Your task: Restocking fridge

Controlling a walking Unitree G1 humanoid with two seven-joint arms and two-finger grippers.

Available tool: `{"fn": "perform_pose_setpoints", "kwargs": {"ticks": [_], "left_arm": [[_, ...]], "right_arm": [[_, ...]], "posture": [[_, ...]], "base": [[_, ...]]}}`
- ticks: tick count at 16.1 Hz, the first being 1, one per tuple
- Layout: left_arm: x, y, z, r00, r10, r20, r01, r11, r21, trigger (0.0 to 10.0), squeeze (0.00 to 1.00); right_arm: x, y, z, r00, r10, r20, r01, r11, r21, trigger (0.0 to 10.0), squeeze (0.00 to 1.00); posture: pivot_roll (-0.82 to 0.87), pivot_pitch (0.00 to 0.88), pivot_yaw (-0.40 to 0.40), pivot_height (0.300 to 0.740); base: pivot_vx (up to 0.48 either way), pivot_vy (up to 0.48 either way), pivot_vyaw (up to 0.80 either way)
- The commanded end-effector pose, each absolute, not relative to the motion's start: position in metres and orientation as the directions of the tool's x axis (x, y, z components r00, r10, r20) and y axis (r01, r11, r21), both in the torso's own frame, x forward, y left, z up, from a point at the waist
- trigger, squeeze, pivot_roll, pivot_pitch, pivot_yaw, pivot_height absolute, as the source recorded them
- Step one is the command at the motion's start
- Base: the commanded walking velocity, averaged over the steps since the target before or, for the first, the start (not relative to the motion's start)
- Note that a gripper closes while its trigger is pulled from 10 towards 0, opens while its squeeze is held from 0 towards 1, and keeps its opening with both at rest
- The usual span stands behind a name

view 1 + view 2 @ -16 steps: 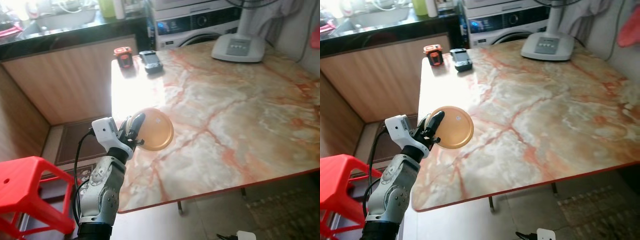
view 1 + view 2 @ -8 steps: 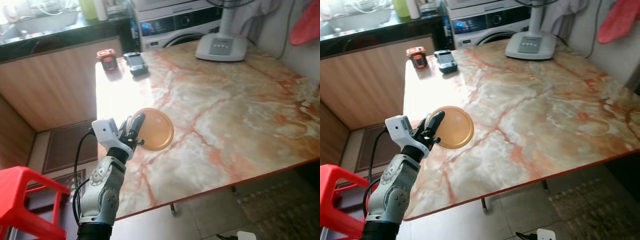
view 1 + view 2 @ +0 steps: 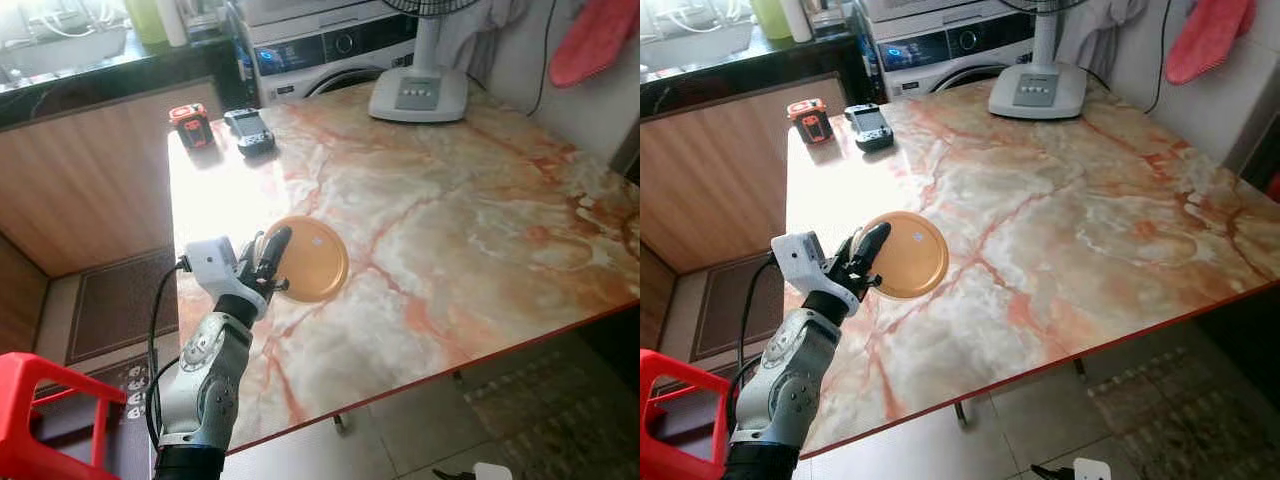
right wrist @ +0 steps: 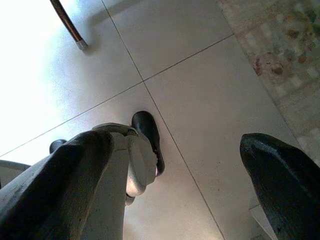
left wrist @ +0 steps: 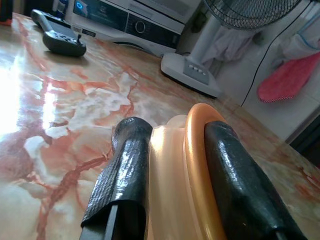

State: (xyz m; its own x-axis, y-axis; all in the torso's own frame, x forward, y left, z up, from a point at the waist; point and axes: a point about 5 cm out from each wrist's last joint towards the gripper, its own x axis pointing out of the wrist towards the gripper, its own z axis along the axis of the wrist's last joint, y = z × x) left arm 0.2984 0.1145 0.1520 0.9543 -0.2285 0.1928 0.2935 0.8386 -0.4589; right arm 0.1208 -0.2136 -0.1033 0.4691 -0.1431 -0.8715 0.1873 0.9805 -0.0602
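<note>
One large marble-patterned table (image 3: 470,200), cream with orange-red veins, takes up most of the head camera's picture. Beyond it, at about twelve o'clock, stands a washing machine (image 3: 330,50), with a dark kitchen counter (image 3: 90,75) and wooden cabinet front (image 3: 80,170) at about eleven o'clock. On the table's far edge, at about one o'clock, rests the white base of a standing fan (image 3: 418,95). A pink cloth (image 3: 590,40) hangs at about two o'clock. A red plastic stool (image 3: 45,420) sits on the floor at about eight o'clock.

The silver left arm rises from about seven o'clock, and the left gripper (image 3: 268,262) is held over the table's near left part. Its two black fingers (image 5: 125,170) are clenched on the rim of a round orange lid (image 3: 310,258) attached to a pale translucent container, held on edge between them.

Two small items lie at the table's far left corner, at about eleven o'clock: an orange-and-black device (image 3: 190,125) and, just beside it, a dark handheld controller (image 3: 250,131).

The right gripper (image 4: 175,165) hangs over the tiled floor (image 4: 200,75), its fingers spread apart and empty.
</note>
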Motion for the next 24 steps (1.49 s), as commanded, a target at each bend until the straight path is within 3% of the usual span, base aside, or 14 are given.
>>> {"fn": "perform_pose_setpoints", "kwargs": {"ticks": [1,24], "left_arm": [[0.2974,0.1155,0.1532,0.952,-0.228,0.204,0.297,0.847,-0.442,10.0,0.00],[0.2968,0.1141,0.1529,0.950,-0.231,0.211,0.309,0.801,-0.513,10.0,0.00]], "right_arm": [[0.1164,-0.2087,-0.1057,0.452,-0.129,-0.882,0.178,0.983,-0.053,10.0,0.00],[0.1164,-0.2090,-0.1058,0.447,-0.123,-0.886,0.157,0.986,-0.058,10.0,0.00]], "posture": [[-0.04,0.000,0.134,0.740],[-0.04,0.000,0.129,0.740]], "base": [[0.000,-0.480,-0.80],[0.000,-0.021,-0.80]]}}
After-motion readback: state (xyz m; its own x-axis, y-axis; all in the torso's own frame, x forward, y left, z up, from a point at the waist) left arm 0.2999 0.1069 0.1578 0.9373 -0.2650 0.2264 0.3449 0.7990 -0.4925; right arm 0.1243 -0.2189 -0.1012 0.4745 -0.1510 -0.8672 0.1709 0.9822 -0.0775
